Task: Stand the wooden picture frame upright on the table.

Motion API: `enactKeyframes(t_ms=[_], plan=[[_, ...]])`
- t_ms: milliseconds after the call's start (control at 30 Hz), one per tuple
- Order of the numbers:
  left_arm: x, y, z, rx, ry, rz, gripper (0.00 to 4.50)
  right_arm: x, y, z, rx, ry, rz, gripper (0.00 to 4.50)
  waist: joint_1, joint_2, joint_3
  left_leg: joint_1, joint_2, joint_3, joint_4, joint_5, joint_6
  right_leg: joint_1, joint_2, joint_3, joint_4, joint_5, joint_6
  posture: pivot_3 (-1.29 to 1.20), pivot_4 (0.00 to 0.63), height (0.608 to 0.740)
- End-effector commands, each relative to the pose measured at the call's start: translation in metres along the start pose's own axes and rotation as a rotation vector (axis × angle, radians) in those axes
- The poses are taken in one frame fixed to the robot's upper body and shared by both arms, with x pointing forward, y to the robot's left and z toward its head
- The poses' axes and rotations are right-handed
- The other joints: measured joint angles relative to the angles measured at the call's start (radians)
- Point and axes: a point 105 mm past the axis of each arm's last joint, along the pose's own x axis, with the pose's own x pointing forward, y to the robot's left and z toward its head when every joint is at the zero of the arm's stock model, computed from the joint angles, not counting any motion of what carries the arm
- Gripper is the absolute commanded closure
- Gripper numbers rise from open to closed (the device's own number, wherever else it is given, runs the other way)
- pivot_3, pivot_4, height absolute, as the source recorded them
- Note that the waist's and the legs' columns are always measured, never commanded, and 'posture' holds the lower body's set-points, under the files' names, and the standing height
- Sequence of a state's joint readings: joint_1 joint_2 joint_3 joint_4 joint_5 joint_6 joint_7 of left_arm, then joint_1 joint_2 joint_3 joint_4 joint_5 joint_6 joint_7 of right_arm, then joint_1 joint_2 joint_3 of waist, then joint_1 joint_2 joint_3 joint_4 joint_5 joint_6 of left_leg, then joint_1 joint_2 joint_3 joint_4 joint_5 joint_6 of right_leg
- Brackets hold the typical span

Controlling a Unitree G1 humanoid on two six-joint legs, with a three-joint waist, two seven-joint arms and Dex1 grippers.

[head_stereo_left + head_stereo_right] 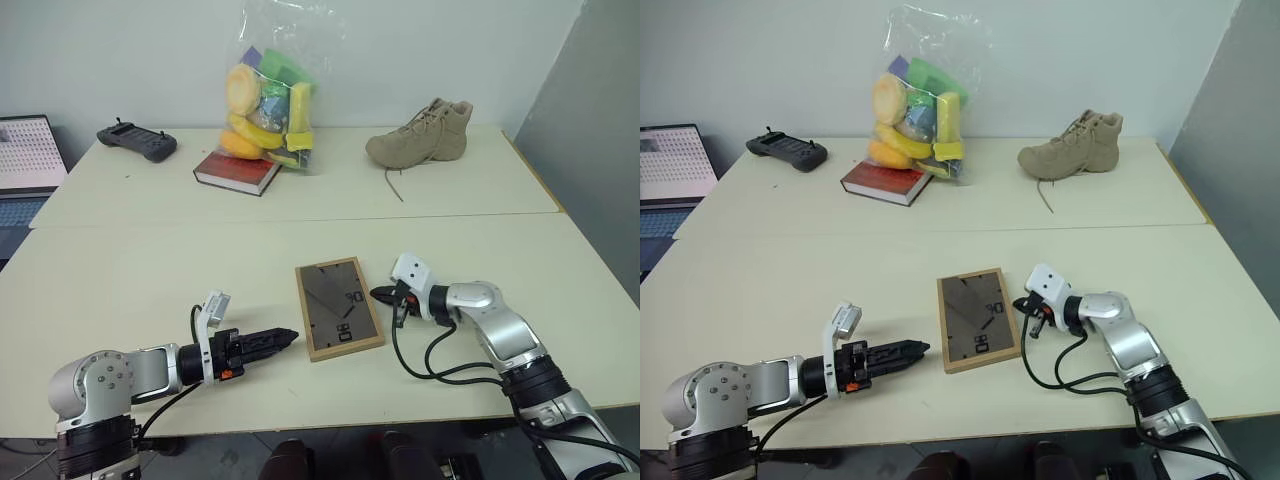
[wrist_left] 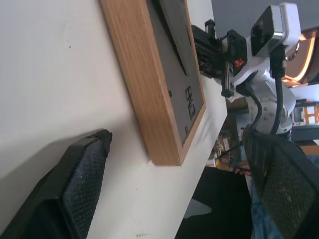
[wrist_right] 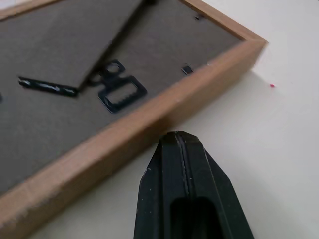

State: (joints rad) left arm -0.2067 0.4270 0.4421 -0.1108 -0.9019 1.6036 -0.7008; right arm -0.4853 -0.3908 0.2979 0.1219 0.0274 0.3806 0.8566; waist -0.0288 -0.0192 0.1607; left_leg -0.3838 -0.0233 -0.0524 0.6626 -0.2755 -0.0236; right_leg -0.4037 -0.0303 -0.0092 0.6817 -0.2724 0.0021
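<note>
wooden picture frame face-down on table

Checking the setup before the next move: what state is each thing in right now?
Picture frame: flat on the table, back up, not held.
Left gripper: open, beside the frame.
Right gripper: shut, empty, at the frame's edge.
Plastic bag: upright, full.
Red book: closed, flat.
Boot: upright, laces loose.

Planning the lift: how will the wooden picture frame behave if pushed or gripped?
The wooden picture frame lies flat, back up, on the table, so it would probably slide, not tip. It looks rigid. Its thin edge likely offers little grip.
</note>
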Motion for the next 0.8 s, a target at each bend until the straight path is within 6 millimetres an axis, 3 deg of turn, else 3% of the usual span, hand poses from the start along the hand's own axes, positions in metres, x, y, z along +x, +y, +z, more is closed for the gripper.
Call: enactKeyframes(t_ms=[33,200,367,567,800], plan=[[0.02,0.009,-0.015,-0.059,0.061,0.022,0.05,0.013,0.013,0.026,-0.042,-0.066,0.04,4.5,0.001,0.002,-0.003,0.0,0.0,0.0,0.0,0.0,0.0,0.0,0.0,0.0,0.0,0.0,0.0,0.0,0.15,0.74],[0.037,-0.002,-0.022,-0.04,0.095,-0.032,0.05,0.022,0.015,0.034,-0.023,-0.085,0.031,4.5,0.01,0.003,-0.004,0.0,-0.001,0.0,0.0,0.0,0.0,0.001,-0.001,0.0,0.0,0.0,0.0,0.0,0.15,0.74],[0.031,-0.008,-0.019,-0.033,0.058,-0.06,0.05,0.019,0.008,0.029,-0.001,-0.075,-0.004,4.5,0.02,0.003,-0.004,0.0,-0.002,0.0,0.001,0.0,-0.001,0.001,-0.002,0.0,-0.001,0.0,0.0,0.0,0.15,0.74],[0.022,-0.016,-0.016,0.013,0.031,-0.074,1.46,0.018,0.0,0.025,0.031,-0.076,-0.04,4.5,0.016,0.003,-0.004,0.0,-0.002,0.0,0.0,0.0,-0.001,0.0,-0.002,0.0,-0.001,0.0,0.0,0.0,0.15,0.74],[0.019,-0.019,-0.009,0.07,0.006,-0.036,2.79,0.015,-0.012,0.032,0.046,-0.106,-0.087,4.5,0.012,0.002,-0.003,-0.001,-0.001,0.0,0.0,0.0,0.0,-0.001,-0.002,0.0,0.0,0.0,0.0,0.0,0.15,0.74]])
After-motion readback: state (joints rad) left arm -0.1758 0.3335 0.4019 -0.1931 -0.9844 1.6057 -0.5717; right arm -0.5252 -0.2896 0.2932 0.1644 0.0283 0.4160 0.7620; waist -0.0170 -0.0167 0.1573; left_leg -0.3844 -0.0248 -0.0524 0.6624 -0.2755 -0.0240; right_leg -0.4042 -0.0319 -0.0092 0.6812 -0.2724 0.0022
